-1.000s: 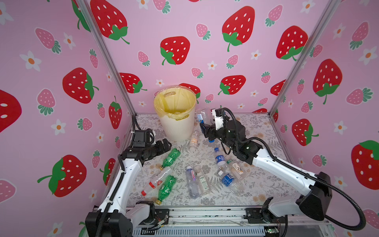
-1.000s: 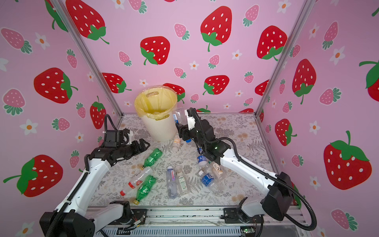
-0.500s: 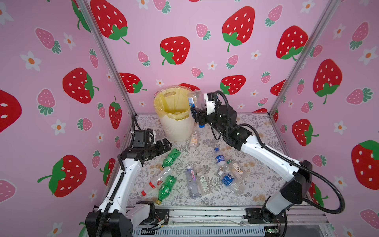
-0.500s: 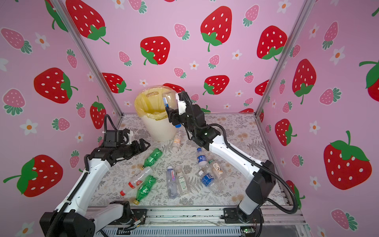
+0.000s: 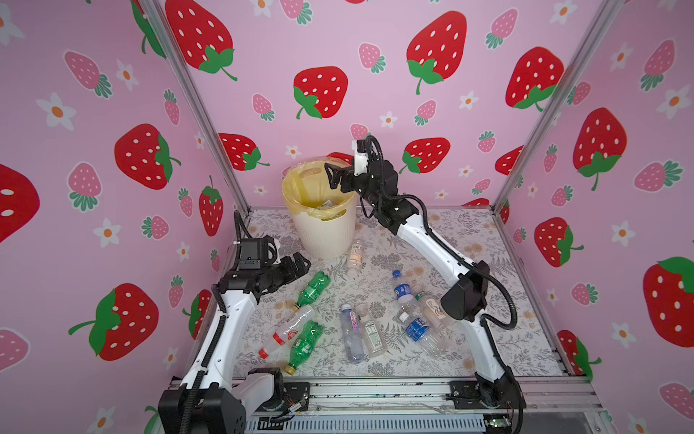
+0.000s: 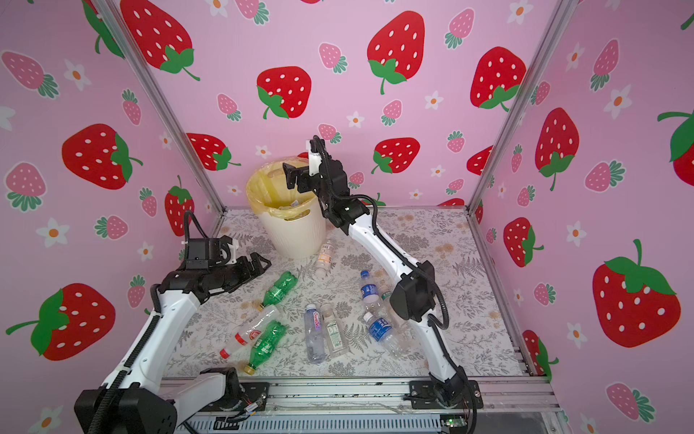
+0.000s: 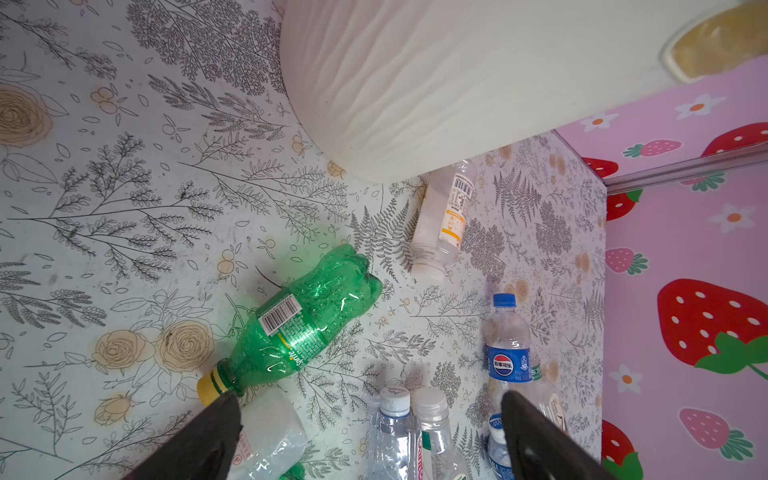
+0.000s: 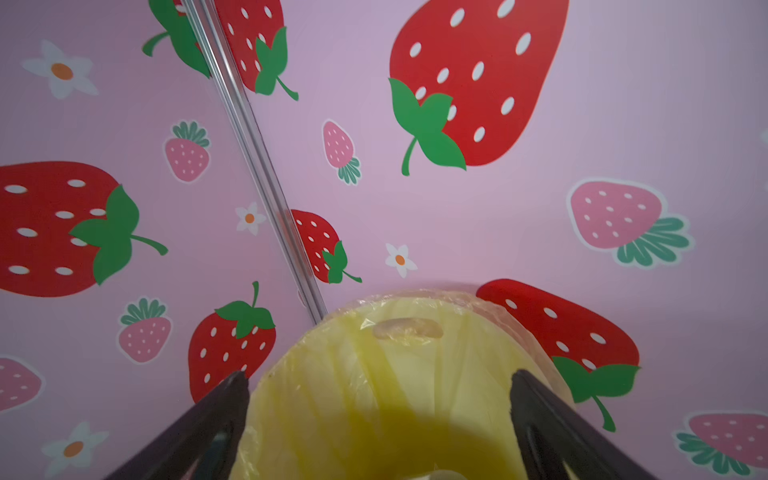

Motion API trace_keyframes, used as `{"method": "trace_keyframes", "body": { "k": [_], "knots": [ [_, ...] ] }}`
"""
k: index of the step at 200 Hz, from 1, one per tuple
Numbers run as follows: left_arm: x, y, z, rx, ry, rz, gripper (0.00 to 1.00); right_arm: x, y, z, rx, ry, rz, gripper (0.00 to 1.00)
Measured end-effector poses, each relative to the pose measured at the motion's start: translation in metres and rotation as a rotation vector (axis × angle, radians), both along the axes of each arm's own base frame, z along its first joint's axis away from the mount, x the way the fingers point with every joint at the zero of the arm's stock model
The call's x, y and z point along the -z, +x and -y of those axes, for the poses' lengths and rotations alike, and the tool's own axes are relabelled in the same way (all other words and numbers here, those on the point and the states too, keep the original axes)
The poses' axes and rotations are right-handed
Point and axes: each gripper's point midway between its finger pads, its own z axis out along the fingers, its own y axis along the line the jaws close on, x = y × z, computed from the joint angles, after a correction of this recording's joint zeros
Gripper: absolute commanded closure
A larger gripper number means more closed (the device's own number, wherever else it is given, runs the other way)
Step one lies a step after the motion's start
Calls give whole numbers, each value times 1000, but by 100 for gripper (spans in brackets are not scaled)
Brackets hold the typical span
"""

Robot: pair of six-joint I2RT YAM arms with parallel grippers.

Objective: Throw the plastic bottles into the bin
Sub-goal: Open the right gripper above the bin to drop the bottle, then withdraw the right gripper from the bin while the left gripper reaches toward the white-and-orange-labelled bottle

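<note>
The cream ribbed bin (image 5: 325, 235) (image 6: 293, 235) with its yellowish liner stands at the back of the floor. My right gripper (image 5: 332, 176) (image 8: 378, 378) hangs over the right side of the bin's opening, open, with nothing between its fingers; below it I see a bottle in the liner. A clear bottle (image 5: 326, 204) lies inside the bin. Several plastic bottles lie on the floor: a green one (image 5: 313, 287) (image 7: 303, 320), a second green one (image 5: 306, 344), a red-labelled clear one (image 5: 287, 332) and blue-labelled ones (image 5: 402, 291). My left gripper (image 5: 302, 263) (image 7: 370, 399) is open and empty, above the floor just left of the nearer green bottle.
A clear bottle with an orange label (image 5: 355, 257) (image 7: 446, 220) lies against the bin's base. Two clear bottles (image 5: 351, 334) lie side by side in the middle. Pink strawberry walls close in three sides; a metal rail (image 5: 375, 392) runs along the front.
My right gripper rose from beside the bin to over its rim with a blue-capped bottle, then opened; the bottle has left its jaws. The left arm has not moved.
</note>
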Motion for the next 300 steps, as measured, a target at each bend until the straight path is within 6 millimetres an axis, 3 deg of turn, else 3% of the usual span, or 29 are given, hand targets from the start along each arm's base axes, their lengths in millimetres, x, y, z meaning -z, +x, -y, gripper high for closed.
{"method": "trace_keyframes", "body": {
  "k": [20, 47, 77, 97, 119, 176, 262, 300],
  "knots": [
    [0, 1, -1, -3, -4, 2, 1, 9, -2, 8, -7, -19, -26, 1],
    [-2, 2, -2, -7, -17, 10, 1, -21, -28, 18, -46, 12, -5, 1],
    [-3, 3, -3, -14, -28, 13, 1, -61, -61, 42, -71, 63, 39, 1],
    [-2, 3, -3, -17, -32, 8, 1, -68, -75, 55, -74, 73, 47, 1],
    [1, 2, -2, -15, -38, 1, 1, -50, -82, 63, -71, 52, 23, 1],
    [2, 2, -2, -16, -39, -4, 1, 25, -93, 83, -39, -61, -91, 1],
    [13, 7, -2, -22, -30, -30, 1, 84, -133, 134, 11, -109, -201, 1],
    [18, 3, 17, 34, 16, -43, 1, 118, -146, 152, 30, -146, -272, 1]
  ]
}}
